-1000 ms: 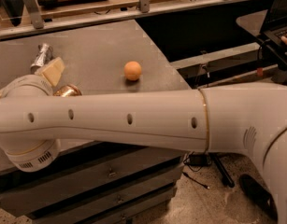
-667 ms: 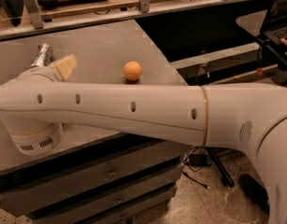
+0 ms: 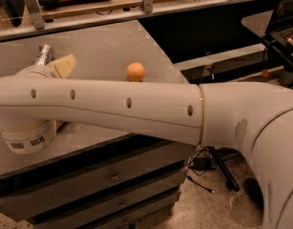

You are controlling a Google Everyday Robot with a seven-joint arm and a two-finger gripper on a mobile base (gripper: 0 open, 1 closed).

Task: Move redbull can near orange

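Note:
The redbull can [image 3: 43,55], slim and silver, shows at the back left of the grey table [image 3: 103,44], partly hidden behind my wrist. The orange [image 3: 135,72] sits on the table to the right of the can, about a third of the frame's width away, just above my forearm. My gripper [image 3: 60,64] is at the end of the wrist, right beside the can; only a tan part of it shows. I cannot tell whether it touches or holds the can. My white arm crosses the whole frame and hides part of the table.
A metal rail and wooden shelf [image 3: 146,4] run behind the table. Dark drawers [image 3: 112,175] sit under the tabletop. A dark gap and a lower shelf [image 3: 222,56] lie right of the table's edge. A laptop [image 3: 287,18] is at the far right.
My arm and wrist have moved toward the back left, closer to the silver can. A gold-brown can seen earlier near the wrist is now hidden behind the arm. The orange has not moved.

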